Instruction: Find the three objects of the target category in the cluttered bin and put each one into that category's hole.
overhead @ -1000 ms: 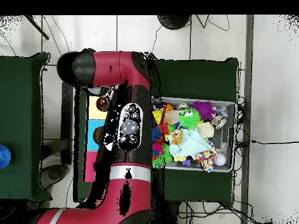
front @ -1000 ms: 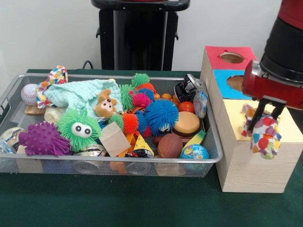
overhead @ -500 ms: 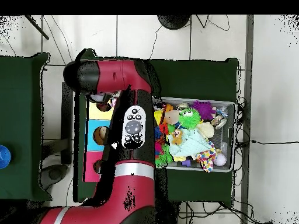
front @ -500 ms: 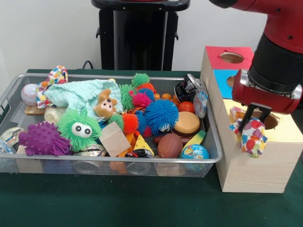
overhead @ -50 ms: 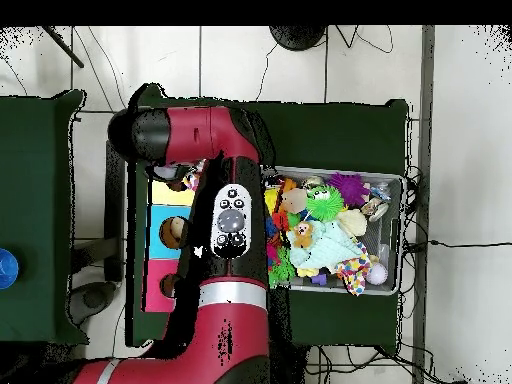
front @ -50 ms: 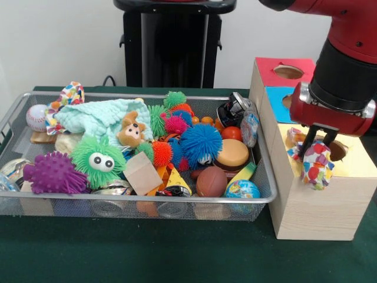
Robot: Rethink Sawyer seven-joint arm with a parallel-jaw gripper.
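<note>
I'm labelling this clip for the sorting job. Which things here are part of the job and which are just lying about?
In the job: gripper, shut on the patchwork cloth toy; yellow hole beside it; wire bin.

Lying about: purple spiky ball, green fuzzy toy with eyes, basketball, baseball.

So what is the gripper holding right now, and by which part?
The gripper holds a multicoloured patchwork cloth toy, pinched around its middle, so it hangs beside the yellow section's hole.
</note>
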